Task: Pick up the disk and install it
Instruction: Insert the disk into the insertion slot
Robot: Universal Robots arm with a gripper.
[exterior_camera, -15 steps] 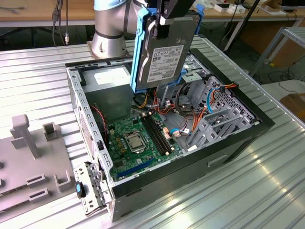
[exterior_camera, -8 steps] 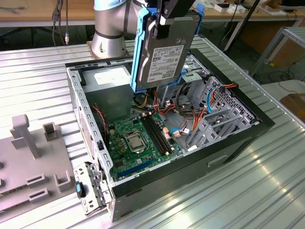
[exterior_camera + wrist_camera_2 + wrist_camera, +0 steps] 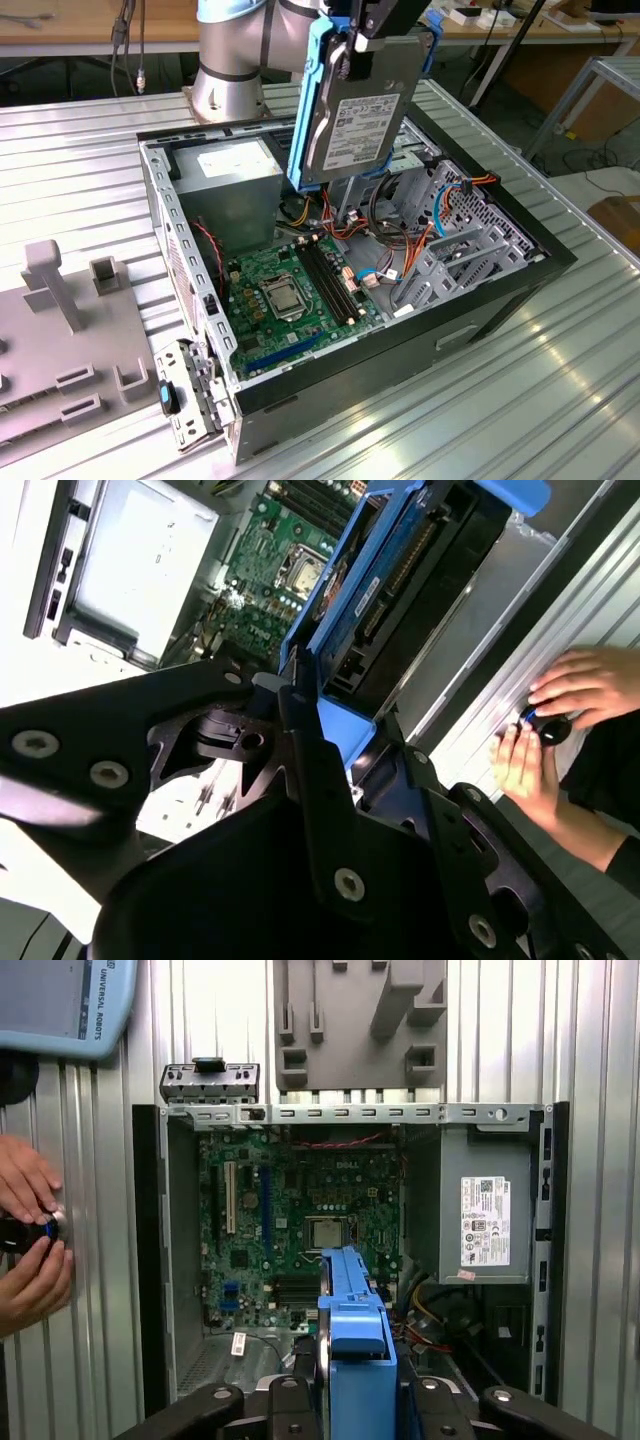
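The disk [image 3: 360, 120] is a silver hard drive with a white label, framed by bright blue rails. It hangs upright above the open computer case [image 3: 500, 290], over the back half near the silver drive cage [image 3: 470, 240]. My gripper [image 3: 350, 58] is shut on the disk's upper end. In the second wrist view the disk [image 3: 400, 590] runs away from the black fingers [image 3: 300, 730], which press on its blue rail. In the first wrist view the disk's blue edge [image 3: 357, 1350] rises from between the fingers, with the motherboard [image 3: 300, 1220] beyond it.
A grey power-supply box [image 3: 225, 185] fills the case's back left corner. Orange and blue cables [image 3: 385, 255] lie beside the cage. A grey fixture plate [image 3: 60, 330] and the case's hinged-open bracket [image 3: 185, 395] lie at the exterior view's left. A person's hands [image 3: 30, 1230] rest beside the case.
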